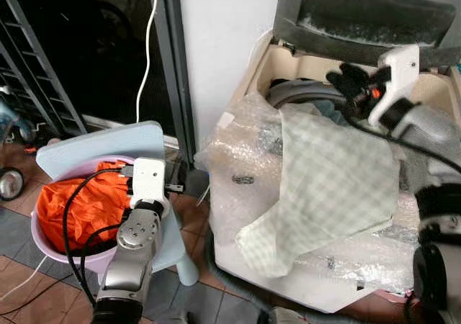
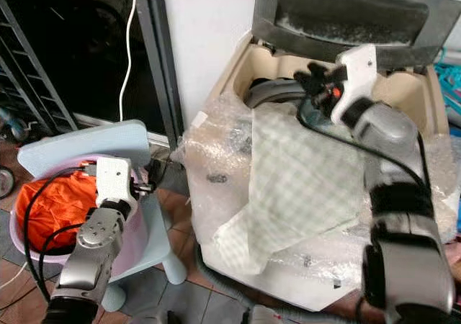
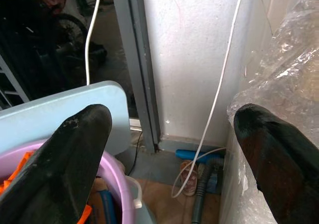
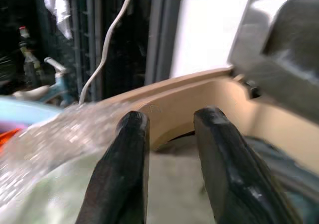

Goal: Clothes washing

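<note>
Loading the washer: right arm at the open tub, checked cloth half in, basin of orange clothes waiting.

Right gripper hovers over the washing machine mouth, lid up; fingers slightly parted, nothing visibly between them in the wrist view. Pale checked cloth drapes from the tub rim down the bubble-wrap covered front, so it looks only partly loaded. Left gripper hangs between the basin and the machine, fingers spread wide, empty. Orange clothes sit in the pink basin on the light blue stool, just beside the left arm. Next, probably: regrip the checked cloth near the rim and push it fully into the tub, then the left arm reaches for the orange load.
</note>
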